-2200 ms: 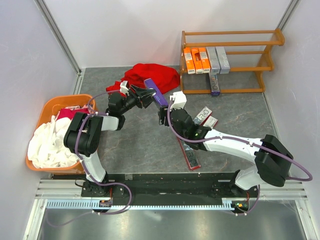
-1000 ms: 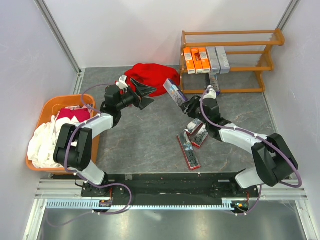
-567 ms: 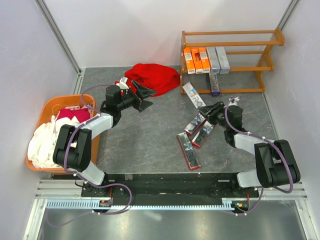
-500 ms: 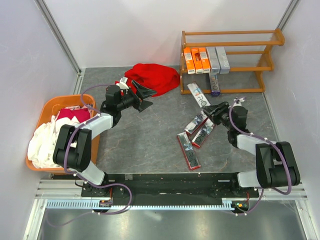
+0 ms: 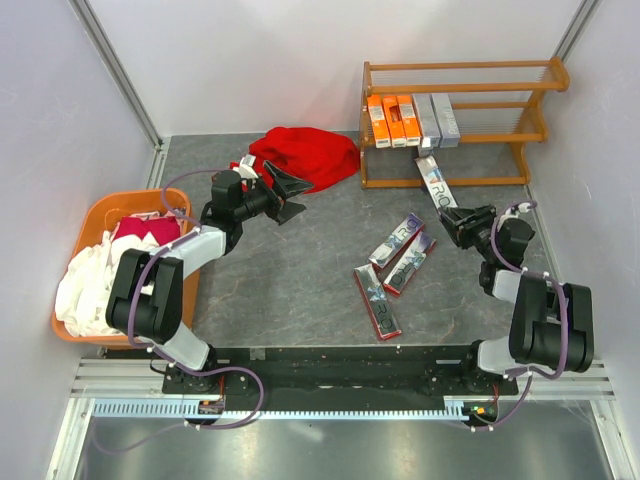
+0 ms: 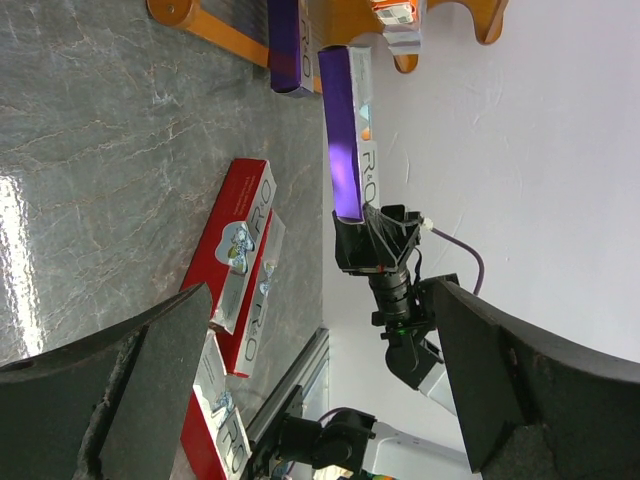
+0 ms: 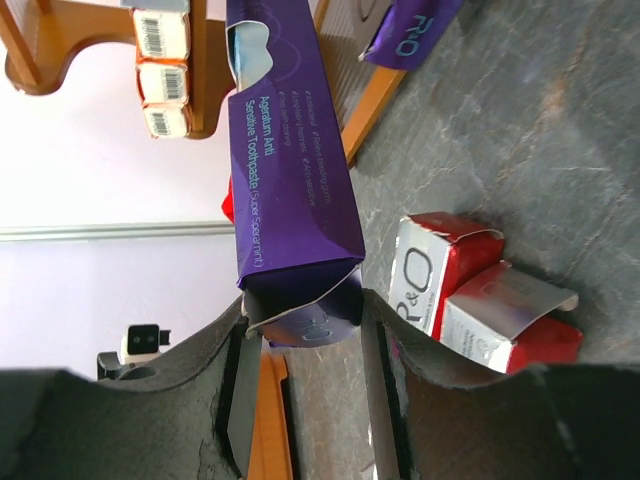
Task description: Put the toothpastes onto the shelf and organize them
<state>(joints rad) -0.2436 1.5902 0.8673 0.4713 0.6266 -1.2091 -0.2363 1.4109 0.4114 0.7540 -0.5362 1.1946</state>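
Observation:
My right gripper is shut on a dark purple toothpaste, held at its near end, the other end pointing at the low front of the shelf. The right wrist view shows this box squeezed between my fingers. Three orange toothpastes and two silver-grey ones lie on the middle tier. Another purple one lies on the bottom tier. Three red and silver toothpastes lie on the table. My left gripper hangs open beside the red cloth, holding nothing.
A red cloth lies at the back of the table, left of the shelf. An orange basket with white and red cloths stands at the left edge. Walls close in behind and on both sides.
My right arm has swung to the right with the purple box, from the middle of the table to in front of the shelf's bottom tier. The left gripper has barely moved.

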